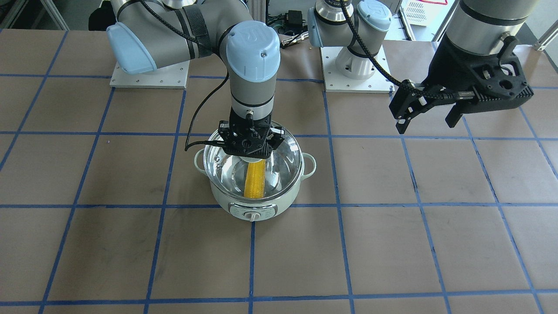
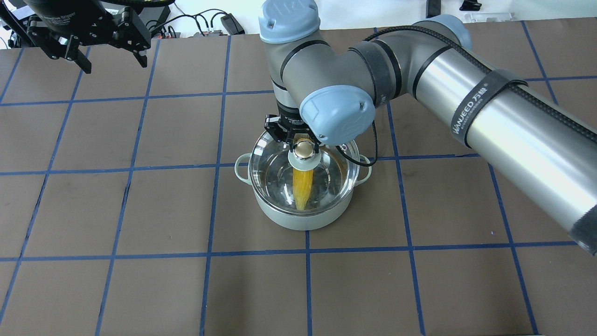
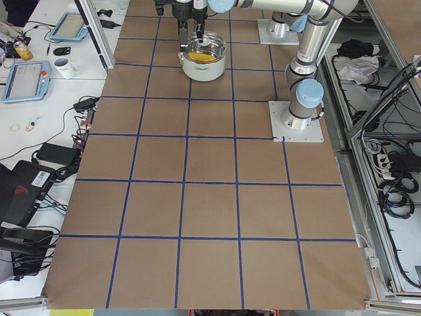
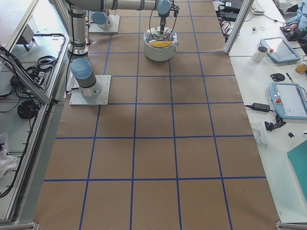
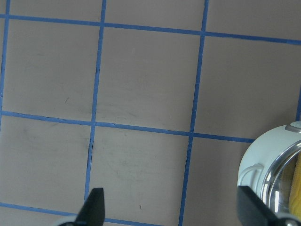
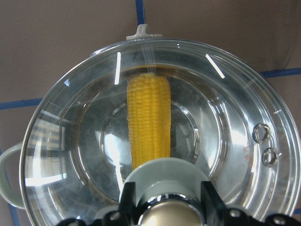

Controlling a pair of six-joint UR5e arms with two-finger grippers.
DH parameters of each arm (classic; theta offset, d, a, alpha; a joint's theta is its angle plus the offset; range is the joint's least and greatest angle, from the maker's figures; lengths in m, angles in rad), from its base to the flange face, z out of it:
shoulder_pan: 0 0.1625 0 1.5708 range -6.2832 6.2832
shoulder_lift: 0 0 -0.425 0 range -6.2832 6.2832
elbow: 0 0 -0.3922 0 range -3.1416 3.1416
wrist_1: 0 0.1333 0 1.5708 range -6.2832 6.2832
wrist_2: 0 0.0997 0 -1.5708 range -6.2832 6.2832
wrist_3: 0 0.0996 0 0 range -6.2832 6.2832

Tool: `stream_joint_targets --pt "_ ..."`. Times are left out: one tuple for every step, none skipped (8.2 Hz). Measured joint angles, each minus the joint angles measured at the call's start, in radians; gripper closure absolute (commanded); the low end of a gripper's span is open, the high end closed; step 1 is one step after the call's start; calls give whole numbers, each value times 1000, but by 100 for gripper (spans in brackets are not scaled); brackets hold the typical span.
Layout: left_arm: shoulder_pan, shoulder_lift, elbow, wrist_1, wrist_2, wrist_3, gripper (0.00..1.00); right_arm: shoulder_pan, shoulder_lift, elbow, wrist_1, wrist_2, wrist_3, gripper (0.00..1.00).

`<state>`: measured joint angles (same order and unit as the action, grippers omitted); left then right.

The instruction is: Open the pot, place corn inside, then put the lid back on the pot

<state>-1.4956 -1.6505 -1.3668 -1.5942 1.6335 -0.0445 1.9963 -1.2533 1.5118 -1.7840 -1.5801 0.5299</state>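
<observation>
While lid (image 6: 221,108) is gripped by knob (image 2: 303,149) in right gripper (image 1: 248,146), jaws closed on knob, over pot (image 1: 261,209), full seating of rim cannot be confirmed. Corn (image 1: 255,179) is seen lying inside pot, under glass.

Risk: if knob is released with lid off-centre, lid may be left tilted or slid off rim. If lid is pressed sideways, pot may be shoved.

Left gripper (image 1: 427,124) is held wide, empty, well apart from pot.

Pot (image 2: 305,220): mint-green, steel interior — upright.
Corn (image 2: 301,189): yellow ear lying inside pot, tip pointing away from the dial.
Lid (image 2: 305,162): clear glass — over pot's mouth.
</observation>
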Motion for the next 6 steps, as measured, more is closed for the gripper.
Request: stream_joint_targets --pt "0 -1 0 0 -4 0 0 0 0 0 0 2 -1 73" --pt "0 -1 0 1 -7 0 0 0 0 1 0 3 -3 73" --pt "0 -2 0 1 -8 0 0 0 1 2 -1 3 -4 73" --pt "0 -3 0 1 -6 0 0 0 4 3 -4 3 -5 73" --pt "0 -4 0 0 -5 0 0 -1 8 9 -12 3 -4 73" --pt "0 -6 0 0 -5 0 0 0 9 13 -18 3 -4 73"
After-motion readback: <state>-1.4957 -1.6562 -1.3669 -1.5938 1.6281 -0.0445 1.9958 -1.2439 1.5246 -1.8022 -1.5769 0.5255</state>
